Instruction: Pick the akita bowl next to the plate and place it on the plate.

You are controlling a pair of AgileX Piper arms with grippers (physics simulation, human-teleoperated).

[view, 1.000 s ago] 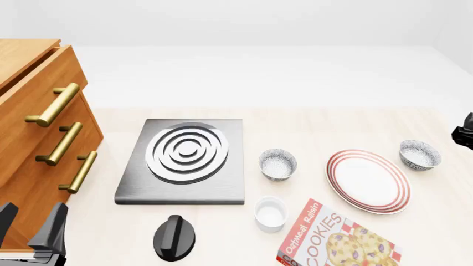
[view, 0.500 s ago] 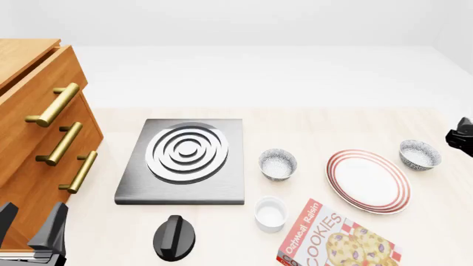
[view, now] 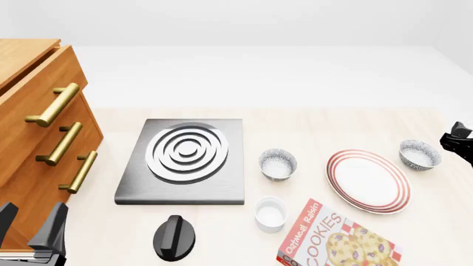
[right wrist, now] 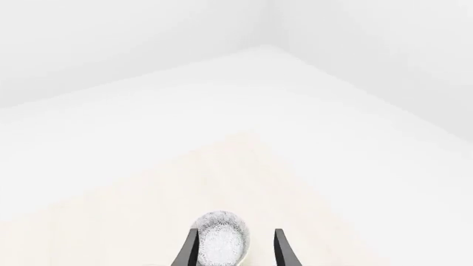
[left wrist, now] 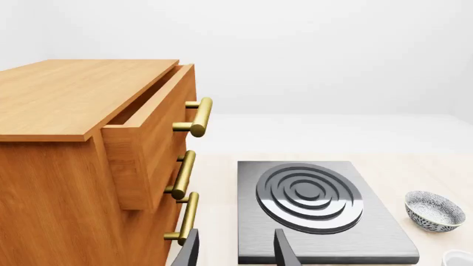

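I see the akita bowl (view: 420, 154) on the table just right of the plate (view: 368, 180), upright and untouched. My right gripper (right wrist: 234, 249) hangs to the right of it, fingers spread, bowl showing between them. Left gripper (view: 30, 227) sits released near the drawers (view: 37, 133).

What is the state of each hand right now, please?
Left hand: open, holding nothing, low beside the drawer cabinet.
Right hand: open, holding nothing, its fingers still to the right of the akita bowl.
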